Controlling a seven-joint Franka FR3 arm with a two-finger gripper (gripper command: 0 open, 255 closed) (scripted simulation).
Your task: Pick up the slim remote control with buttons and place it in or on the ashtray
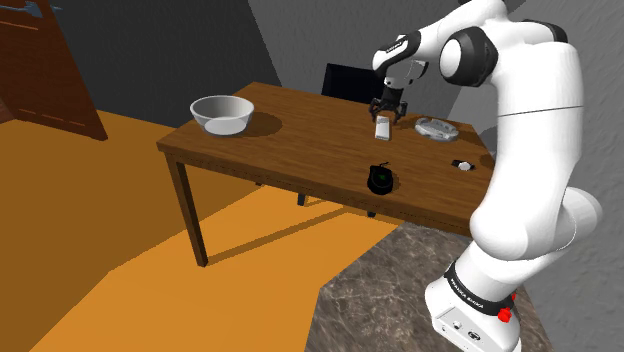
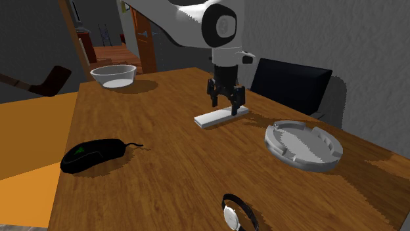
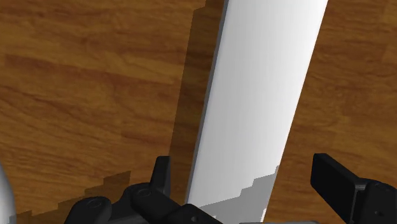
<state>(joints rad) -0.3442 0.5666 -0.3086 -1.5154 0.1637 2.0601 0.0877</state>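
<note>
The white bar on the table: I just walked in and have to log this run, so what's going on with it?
That is the remote, drawn plain white, lying flat on the wooden table. The white arm's black pincer sits low over it, fingers apart on either side and not clasping it. The grey ashtray stands apart from it on the table, with the remote not yet in it.

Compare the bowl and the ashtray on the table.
The bowl is white and deep; the ashtray is grey and shallow. The bowl's rim is smooth, the ashtray's is notched. The ashtray lies near the gripper, the bowl far from it. Both are round, empty and upright on the wooden table.
</note>
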